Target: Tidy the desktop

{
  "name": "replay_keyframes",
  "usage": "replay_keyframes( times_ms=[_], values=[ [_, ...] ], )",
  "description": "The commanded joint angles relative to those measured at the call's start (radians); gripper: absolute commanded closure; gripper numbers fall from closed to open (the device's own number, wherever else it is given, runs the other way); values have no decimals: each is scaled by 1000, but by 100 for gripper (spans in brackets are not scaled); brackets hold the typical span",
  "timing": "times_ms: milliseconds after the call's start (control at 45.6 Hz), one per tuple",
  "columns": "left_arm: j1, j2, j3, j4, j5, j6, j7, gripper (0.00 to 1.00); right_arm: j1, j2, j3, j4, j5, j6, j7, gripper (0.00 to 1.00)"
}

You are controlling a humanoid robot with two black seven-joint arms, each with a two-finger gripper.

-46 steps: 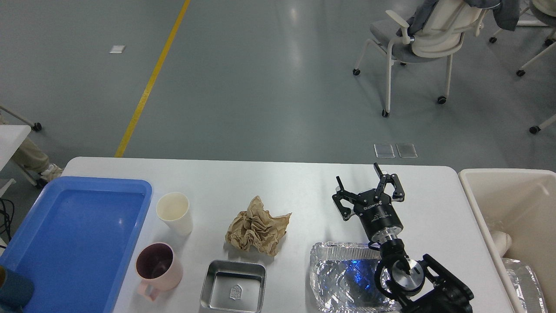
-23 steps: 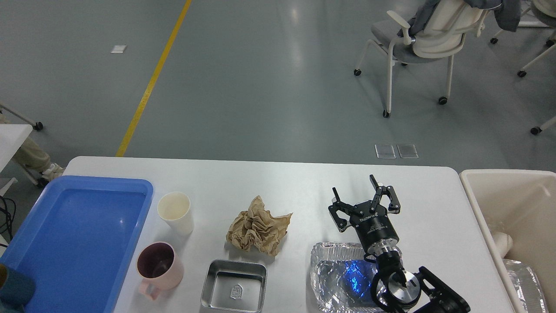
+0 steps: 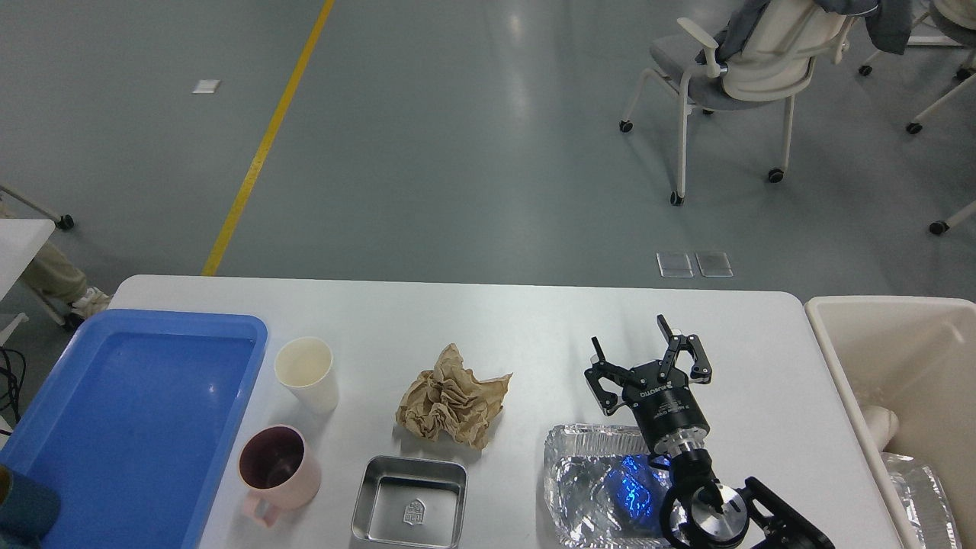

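The white desktop (image 3: 488, 320) holds a cream cup (image 3: 306, 374), a pink mug (image 3: 277, 465), a crumpled brown paper (image 3: 451, 398), a square steel tin (image 3: 409, 500) and a crinkled foil tray (image 3: 591, 488). My right gripper (image 3: 630, 337) is open and empty. It hovers just beyond the far edge of the foil tray, fingers pointing away from me. Its wrist lies over the foil tray's right part and casts a blue glow on it. My left gripper is out of view.
A blue plastic tray (image 3: 46, 442) lies at the left edge, with a dark teal object (image 3: 27, 507) at its near corner. A beige bin (image 3: 846, 366) stands off the right edge, with foil and a white item inside. Chairs stand on the floor beyond.
My right gripper has barely moved and is still at the far edge of the foil tray. It stays open. The objects have not moved.
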Motion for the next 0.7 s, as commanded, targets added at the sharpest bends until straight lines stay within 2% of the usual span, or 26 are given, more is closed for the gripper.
replay_keyframes(
  times_ms=[0,154,197,285,329,483,680],
  values=[
    [-34,-30,17,2,-1,1,3,3,2,-6,0,-1,0,0,-2,0],
    [-55,-62,26,2,0,4,-14,3,9,-13,0,-1,0,0,0,0],
    [-57,-67,36,1,2,4,-49,3,12,-13,0,1,0,0,-2,0],
    [-73,-71,92,-10,32,6,-151,3,17,-13,0,-1,0,-2,-2,0],
    [-105,-73,130,-10,74,7,-175,3,18,-13,0,-1,0,-2,-2,0],
    [-251,-113,292,-10,184,9,-202,3,35,-12,-2,1,0,-2,-2,0],
    [-424,-153,581,-24,227,17,-205,3,41,-9,-9,1,0,-3,-2,0]
  ],
)
